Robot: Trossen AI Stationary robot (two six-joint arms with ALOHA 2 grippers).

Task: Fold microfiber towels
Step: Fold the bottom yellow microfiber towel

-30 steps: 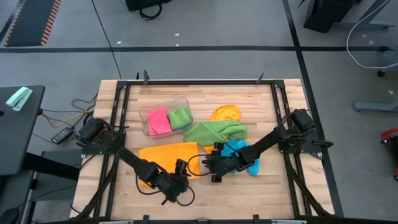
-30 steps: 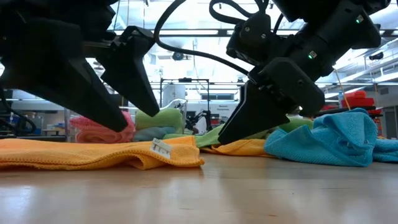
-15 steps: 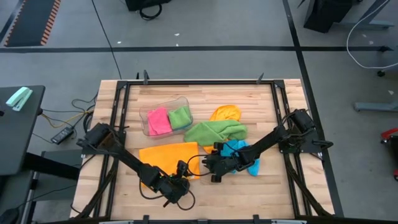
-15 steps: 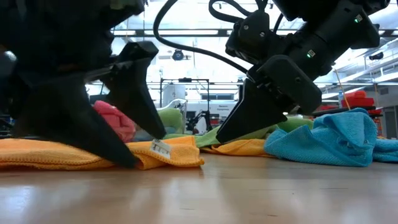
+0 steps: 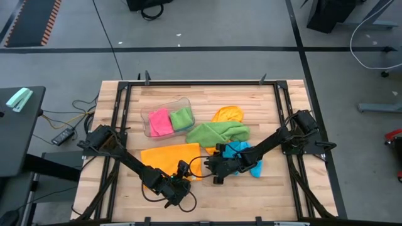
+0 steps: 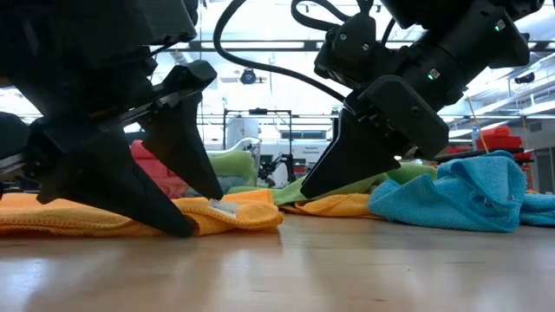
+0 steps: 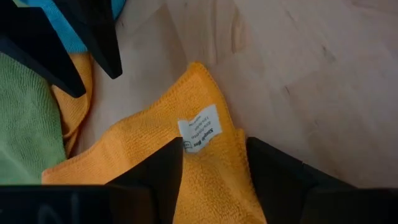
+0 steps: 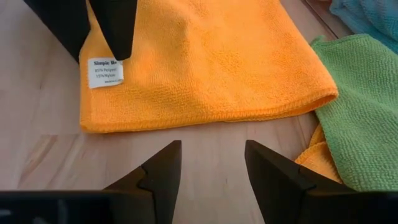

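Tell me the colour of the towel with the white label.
Orange towel; clearest in the right wrist view.

Towels: one orange towel (image 5: 171,158) with a white label (image 7: 200,129) — others green (image 5: 217,133), blue (image 5: 246,156), pink (image 5: 160,122).

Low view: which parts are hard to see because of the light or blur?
Low view: bright ceiling lights behind leave both arms as near-black silhouettes, and the nearest table wood is soft; the orange towel and blue towel read clearly. Left wrist view: the towel's label is sharp, its print too small to read.
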